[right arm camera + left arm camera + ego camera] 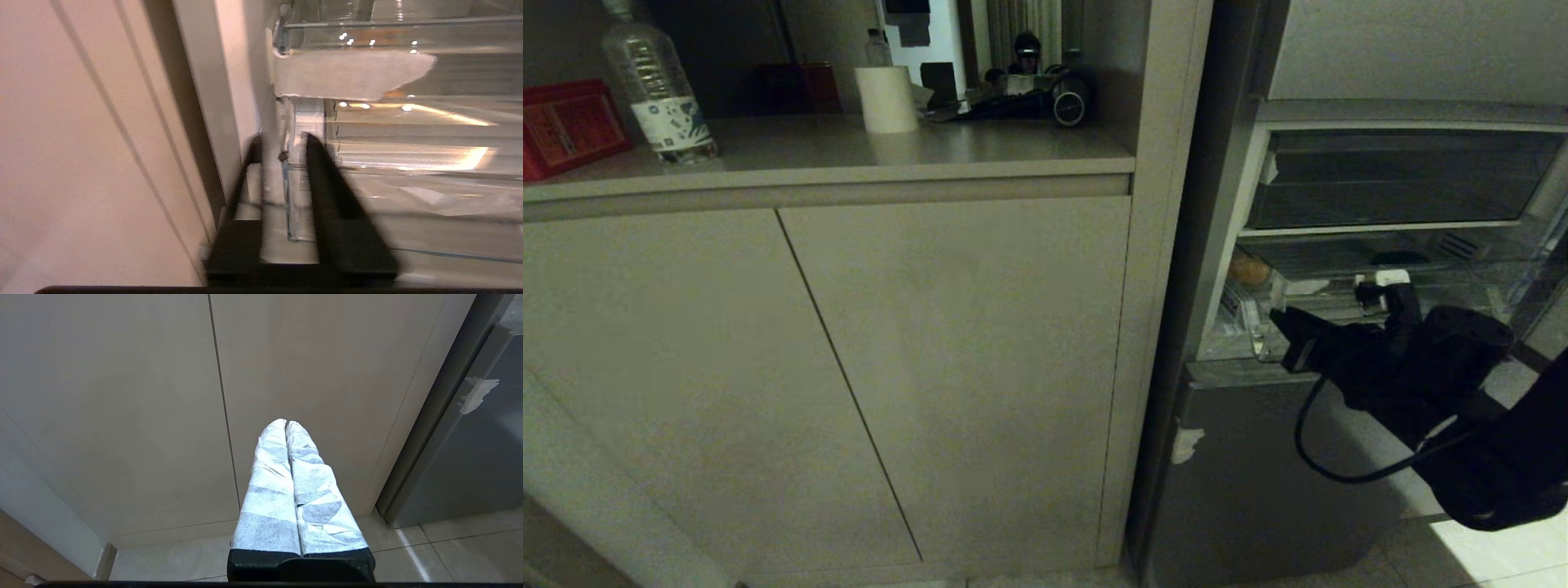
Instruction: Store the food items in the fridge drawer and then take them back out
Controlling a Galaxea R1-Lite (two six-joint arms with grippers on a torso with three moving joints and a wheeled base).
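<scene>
Reaching with the black right gripper at the left front corner of the wide clear-plastic fridge drawer, pulled out below the darker smoky drawer. Standing slightly parted, the two dark fingers — the drawer's clear corner edge sitting in the gap between them, with no firm clamp to be made out, so gripping nothing for certain. Lying inside the clear drawer already: a brownish-orange rounded food piece at the left end, and a dark green glossy food piece further right, dim behind the plastic. Judging from that, storing looking done or nearly so — with the drawer hanging open, either closing it or lifting the pieces back out remaining ahead; impossible to say which from here. Hanging parked low by the beige cabinet doors, the left gripper, its white-wrapped fingers pressed together and holding nothing. Standing well apart on the countertop, a clear plastic water bottle beside a red box and a white paper roll.
</scene>
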